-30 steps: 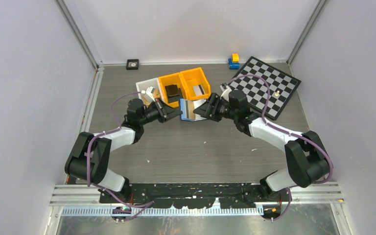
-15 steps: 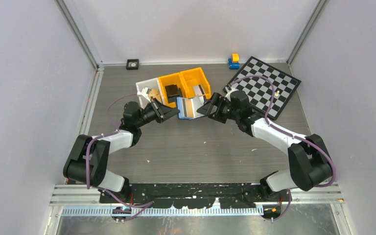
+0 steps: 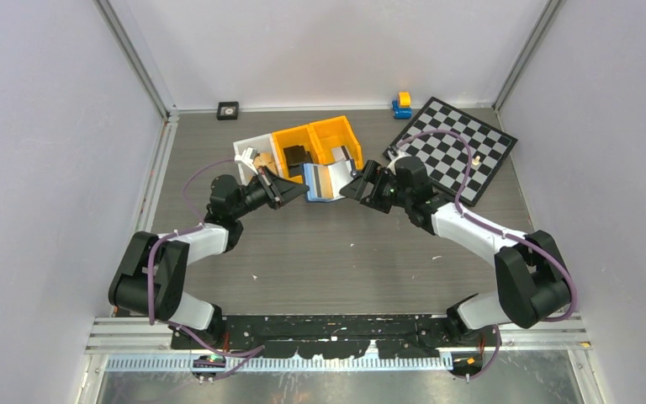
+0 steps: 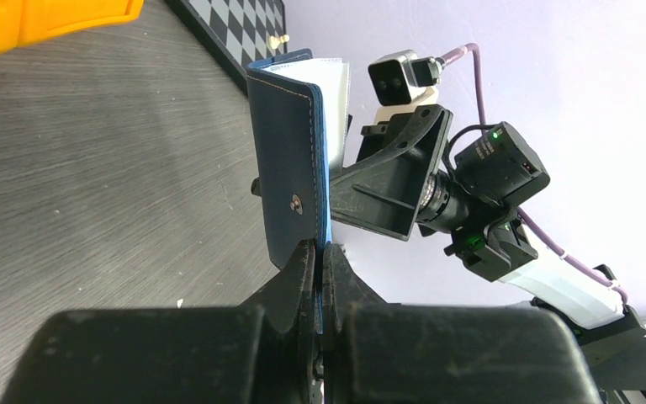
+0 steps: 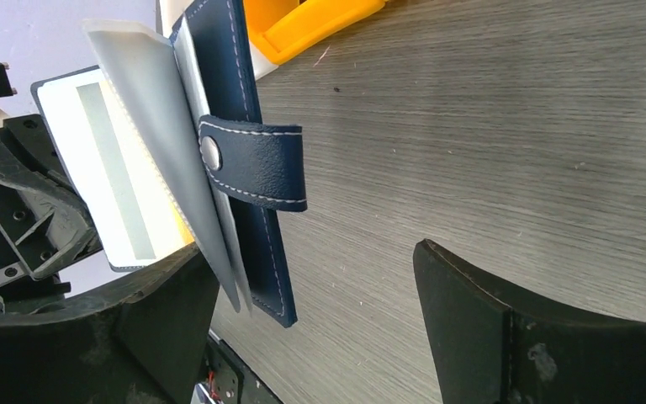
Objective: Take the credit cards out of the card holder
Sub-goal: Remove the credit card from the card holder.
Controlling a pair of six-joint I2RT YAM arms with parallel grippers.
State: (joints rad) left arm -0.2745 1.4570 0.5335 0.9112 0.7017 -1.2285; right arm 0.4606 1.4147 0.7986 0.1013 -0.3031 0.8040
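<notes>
The navy card holder (image 3: 323, 181) hangs open above the table between the two arms, just in front of the orange bins. My left gripper (image 4: 320, 252) is shut on one edge of the card holder (image 4: 290, 160), near its snap stud. My right gripper (image 5: 311, 261) is open wide. The other flap of the card holder (image 5: 235, 93), with its snap tab (image 5: 256, 160), hangs between the fingers, close to the left finger (image 5: 168, 311). Thin grey leaves (image 5: 156, 118) fan out from inside. I cannot tell the credit cards from the pockets.
Two orange bins (image 3: 320, 143) and a white bin (image 3: 251, 153) stand right behind the holder; one orange bin holds a black block (image 3: 296, 156). A chessboard (image 3: 458, 147) lies at the back right, with a blue and yellow toy (image 3: 401, 104) beside it.
My right gripper has opened wide and let go of the holder's flap. My left gripper and the holder shifted a little toward the bins, and the holder spread open further.
</notes>
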